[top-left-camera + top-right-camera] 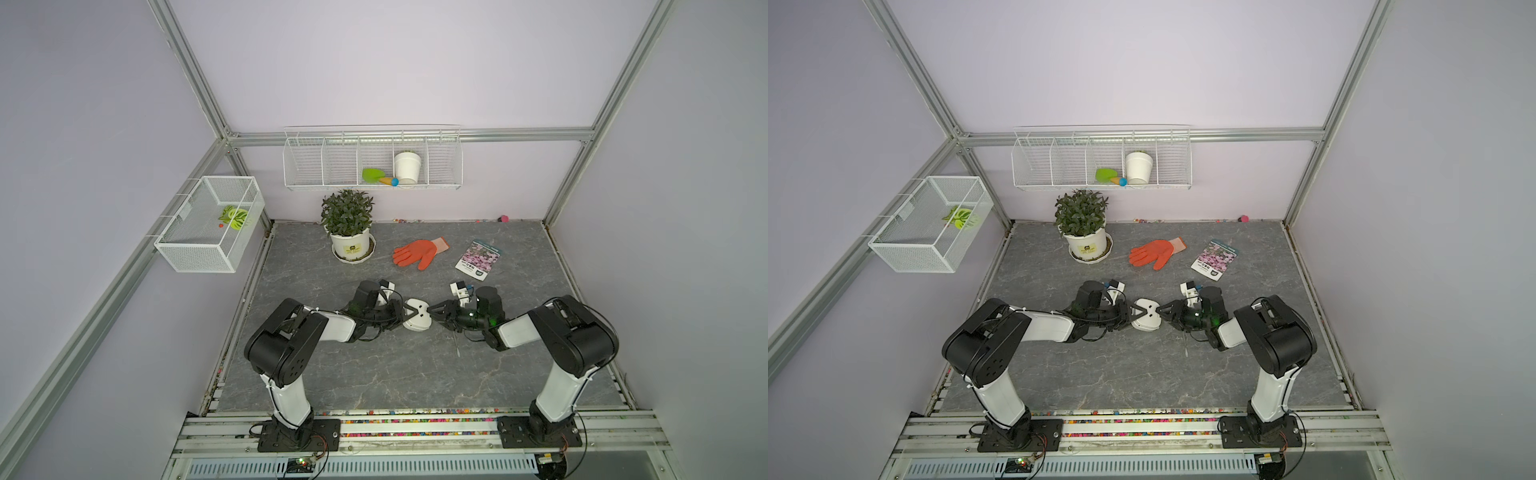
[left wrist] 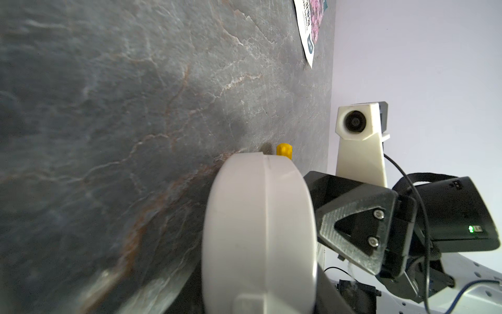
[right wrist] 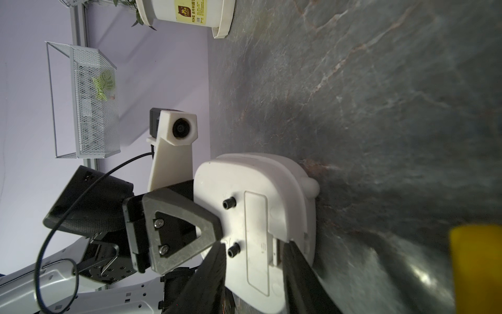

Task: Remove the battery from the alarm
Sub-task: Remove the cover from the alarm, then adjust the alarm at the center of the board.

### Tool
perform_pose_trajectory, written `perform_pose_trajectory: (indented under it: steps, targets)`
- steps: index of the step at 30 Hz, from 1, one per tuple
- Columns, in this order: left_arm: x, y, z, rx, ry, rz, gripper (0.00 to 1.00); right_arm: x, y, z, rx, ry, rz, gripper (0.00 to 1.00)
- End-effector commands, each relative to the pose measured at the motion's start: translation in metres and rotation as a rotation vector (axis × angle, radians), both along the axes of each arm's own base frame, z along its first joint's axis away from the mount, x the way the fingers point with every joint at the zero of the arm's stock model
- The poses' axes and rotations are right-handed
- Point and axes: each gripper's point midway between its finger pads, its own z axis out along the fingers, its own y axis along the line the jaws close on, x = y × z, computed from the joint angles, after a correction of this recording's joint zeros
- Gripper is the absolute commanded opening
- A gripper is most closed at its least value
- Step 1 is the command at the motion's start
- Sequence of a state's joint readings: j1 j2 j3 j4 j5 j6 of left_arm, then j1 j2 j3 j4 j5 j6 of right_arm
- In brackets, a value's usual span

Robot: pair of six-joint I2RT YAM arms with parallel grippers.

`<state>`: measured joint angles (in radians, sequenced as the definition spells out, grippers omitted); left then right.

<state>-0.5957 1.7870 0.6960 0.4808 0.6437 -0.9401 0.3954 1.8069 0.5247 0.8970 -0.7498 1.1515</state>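
Only the left claw [image 1: 409,311] clenches the alarm [image 1: 417,323], back upward; its closed cover [image 3: 256,239] sits nearer the right claw.

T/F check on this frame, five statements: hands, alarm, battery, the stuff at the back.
1. The left hand and the right hand both grip the alarm. False: only the left hand grips it.
2. The battery lies loose on the table. False: no battery shows in any view, and the cover on the alarm's back looks in place.
3. The alarm's dial faces up. False: its plain back, with two dark knobs, faces up.
4. The orange glove lies between the potted plant and the seed packet. True.
5. The white pot sits in the shelf's leftmost compartment. False: the white pot stands in the wire shelf's second compartment from the right.
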Motion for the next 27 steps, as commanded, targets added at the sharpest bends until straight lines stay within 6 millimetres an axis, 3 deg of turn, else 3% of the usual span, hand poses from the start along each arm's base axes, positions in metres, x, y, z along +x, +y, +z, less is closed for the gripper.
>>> perform_pose_trajectory:
  steps: [1,14,23,27]
  targets:
    - [-0.004,-0.002,-0.011,0.037,0.013,-0.017,0.09,-0.008,0.017,0.026,0.046,-0.062,0.077,0.4]
    - [-0.004,-0.003,-0.011,0.039,0.011,-0.017,0.09,-0.01,0.017,0.026,0.03,-0.057,0.08,0.4]
    - [-0.005,-0.001,-0.014,0.049,0.014,-0.007,0.09,-0.004,0.019,0.052,0.123,-0.086,0.05,0.4]
    - [-0.006,0.0,-0.015,0.052,0.016,-0.005,0.09,-0.002,0.009,0.053,0.095,-0.089,0.033,0.4]
